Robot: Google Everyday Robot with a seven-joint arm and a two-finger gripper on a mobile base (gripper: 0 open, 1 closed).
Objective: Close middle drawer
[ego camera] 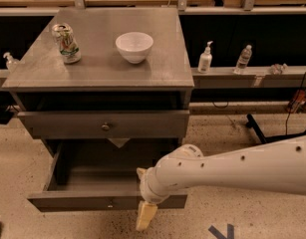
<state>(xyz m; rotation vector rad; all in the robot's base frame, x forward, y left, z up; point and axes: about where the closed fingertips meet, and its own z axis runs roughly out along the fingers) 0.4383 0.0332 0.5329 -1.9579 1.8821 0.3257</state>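
The middle drawer (82, 201) is pulled far out of the grey cabinet. It has a low, narrow face with a small round knob (111, 202), and its grey box looks empty. My gripper (146, 215) hangs at the end of the white arm (232, 171), just in front of the right half of the drawer's face and reaching below its bottom edge. The wrist covers part of the face. Above it, the taller-faced drawer (105, 125) with a larger knob stands slightly out.
On the cabinet top (92, 66) stand a can (66, 43) and a white bowl (134, 46). Behind is a low shelf with a pump bottle (205, 59) and a water bottle (242, 59). A dark stand leg (254, 126) lies on the speckled floor at right.
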